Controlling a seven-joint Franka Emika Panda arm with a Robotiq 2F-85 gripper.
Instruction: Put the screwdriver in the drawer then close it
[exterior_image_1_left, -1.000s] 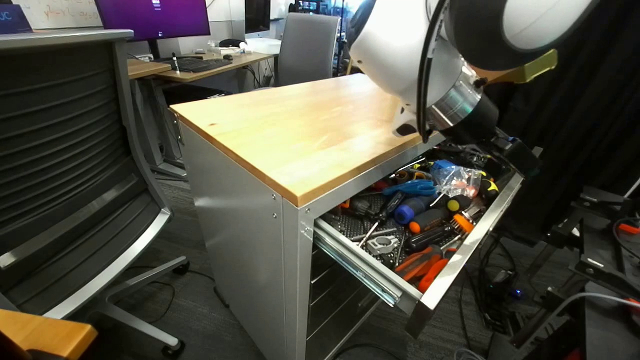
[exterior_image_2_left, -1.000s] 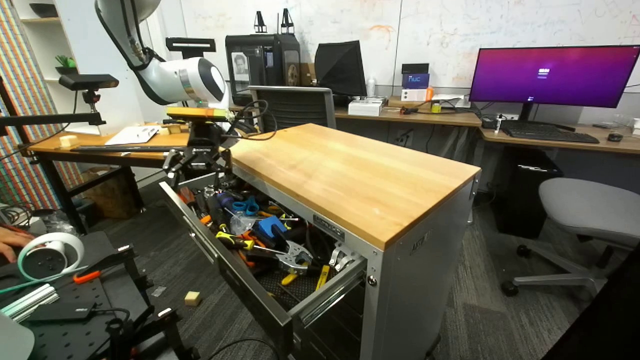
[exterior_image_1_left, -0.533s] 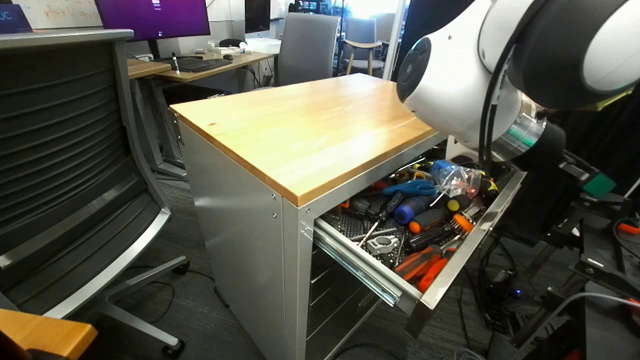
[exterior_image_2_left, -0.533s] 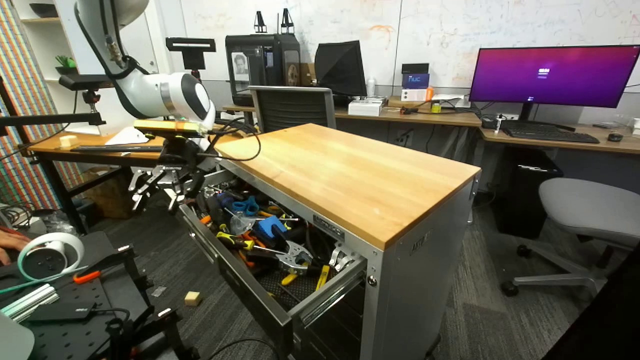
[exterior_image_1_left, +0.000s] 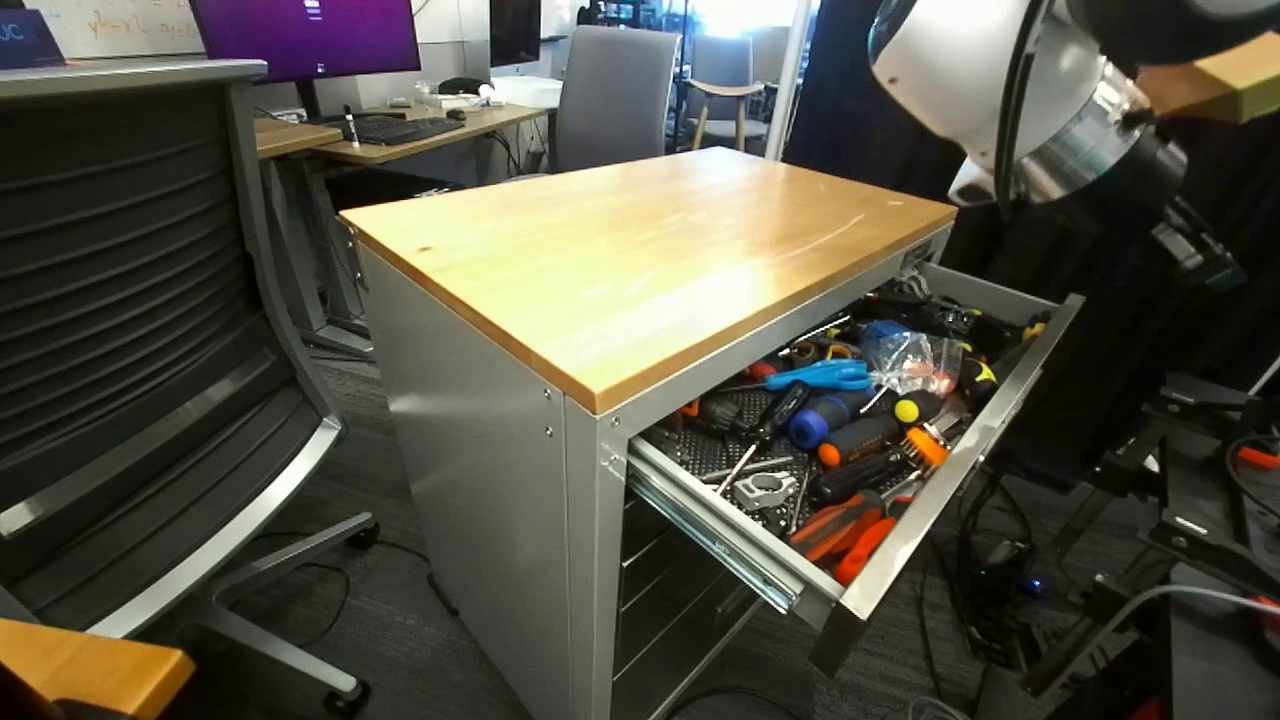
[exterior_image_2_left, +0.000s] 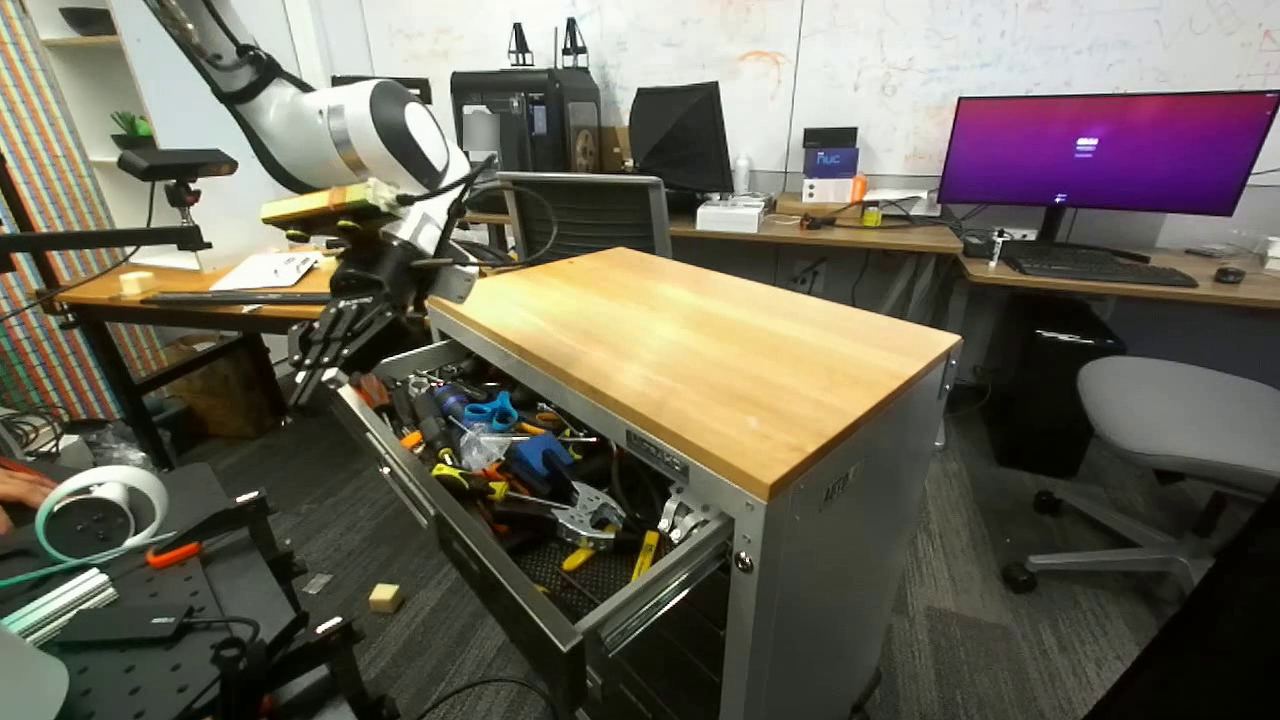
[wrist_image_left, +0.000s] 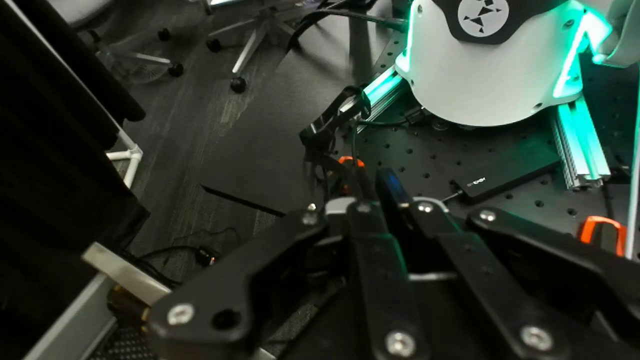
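The drawer (exterior_image_1_left: 950, 484) (exterior_image_2_left: 470, 560) stands pulled out and full of mixed tools in both exterior views. Among them, a yellow and black handle (exterior_image_2_left: 455, 480) shows near the drawer front; I cannot tell for sure whether it belongs to the screwdriver. My gripper (exterior_image_2_left: 315, 385) is outside the drawer, by one front corner and above the rim. In the wrist view a corner of the drawer (wrist_image_left: 75, 320) appears at lower left. There the fingers (wrist_image_left: 362, 187) of my gripper (wrist_image_left: 376, 184) stand nearly together, and I see nothing held between them.
A wooden top (exterior_image_1_left: 640, 270) covers the cabinet behind the open drawer. The robot base (wrist_image_left: 480, 85) sits on a black perforated table (exterior_image_2_left: 120, 640) facing the drawer. A worktable (exterior_image_2_left: 220, 285) is at the back. A small yellow block (exterior_image_2_left: 385, 597) lies on the floor.
My gripper has moved from over the drawer's end to outside its front and has lifted slightly. Wide open half a second ago, its fingers have now come together. The drawer has not moved.
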